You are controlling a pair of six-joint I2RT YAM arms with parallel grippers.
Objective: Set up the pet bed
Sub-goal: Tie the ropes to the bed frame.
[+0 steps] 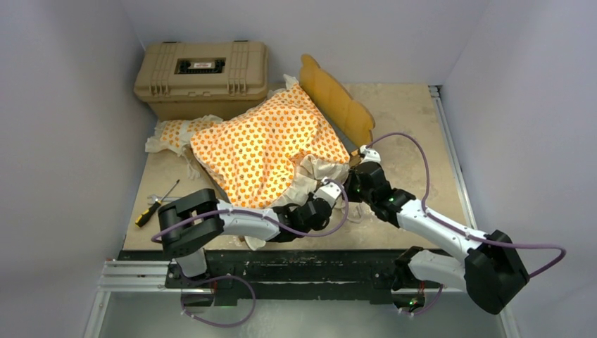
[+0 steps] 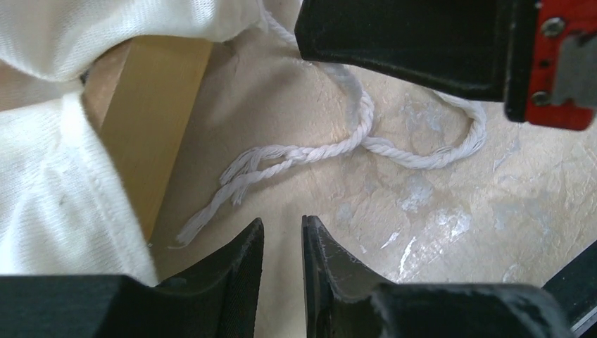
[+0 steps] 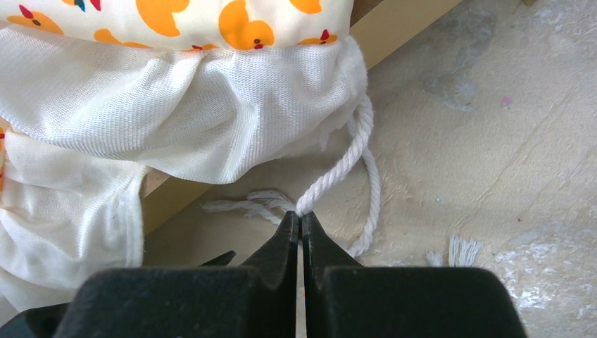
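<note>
**Pet bed, partly assembled, on desk.**

- Wooden frame: light wood, at mid-desk, mostly covered. Scalloped headboard stood at its far right end, showing above the fabric.
- Mattress cushion: white with an orange duck print. It was draped askew over the frame, and its white ruffle hung over the near rail.
- Pillow: matching print, lying on the desk at the cushion's left end, just in front of the tan hard case.
- White cord: twisted with frayed ends. It emerged from under the ruffle and looped across the bare desk by the frame's near right corner.
- Right gripper: fingers pressed fully together, pinching the cord at their tips, low over the desk.
- Left gripper: fingers parted by a narrow gap with nothing between them. It pointed at the cord loop, with the right gripper just opposite.
- Screwdriver: black and yellow handle, at the near left of the desk, well apart from the bed.
</note>
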